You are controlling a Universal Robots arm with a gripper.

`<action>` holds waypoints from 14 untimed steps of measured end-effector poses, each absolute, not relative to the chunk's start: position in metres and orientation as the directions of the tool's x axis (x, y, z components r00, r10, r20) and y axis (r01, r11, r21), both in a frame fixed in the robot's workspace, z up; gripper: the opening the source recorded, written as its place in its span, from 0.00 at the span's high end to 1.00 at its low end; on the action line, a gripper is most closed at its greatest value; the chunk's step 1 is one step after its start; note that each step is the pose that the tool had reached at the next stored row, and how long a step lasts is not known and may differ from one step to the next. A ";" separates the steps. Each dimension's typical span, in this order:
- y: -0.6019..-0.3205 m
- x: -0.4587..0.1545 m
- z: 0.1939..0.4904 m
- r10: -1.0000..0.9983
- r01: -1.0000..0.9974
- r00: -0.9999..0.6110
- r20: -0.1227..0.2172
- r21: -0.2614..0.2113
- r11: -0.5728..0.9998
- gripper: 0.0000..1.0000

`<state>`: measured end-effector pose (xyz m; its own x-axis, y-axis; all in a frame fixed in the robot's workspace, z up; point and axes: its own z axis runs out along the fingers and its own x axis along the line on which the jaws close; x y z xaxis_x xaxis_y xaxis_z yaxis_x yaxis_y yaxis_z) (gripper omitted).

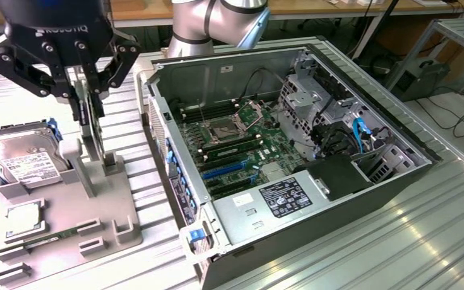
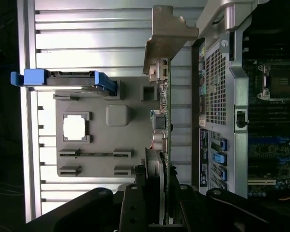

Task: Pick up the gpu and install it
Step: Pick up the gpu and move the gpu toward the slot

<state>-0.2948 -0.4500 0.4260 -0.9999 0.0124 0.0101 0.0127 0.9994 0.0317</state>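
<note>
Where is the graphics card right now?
On the exterior view's left, the gpu stands on edge at the grey parts tray, clasped from above by the gripper, between the hard drive and the open computer case.

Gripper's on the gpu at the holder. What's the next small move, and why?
Probably a short, straight lift. The gripper looks shut on the gpu, which stands upright with its lower edge down among the holder posts. The case sits close beside it, so moving sideways before the card is free would risk a snag.
</note>
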 end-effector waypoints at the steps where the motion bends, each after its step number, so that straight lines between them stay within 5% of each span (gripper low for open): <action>1: -0.450 -0.295 0.431 0.012 0.013 -1.000 0.010 0.032 0.999 0.73; 14: -0.450 -0.294 0.441 0.012 0.013 -1.000 0.011 0.032 0.999 0.73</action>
<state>-0.2940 -0.4500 0.4412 -0.9999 0.0123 0.0107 0.0126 0.9994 0.0316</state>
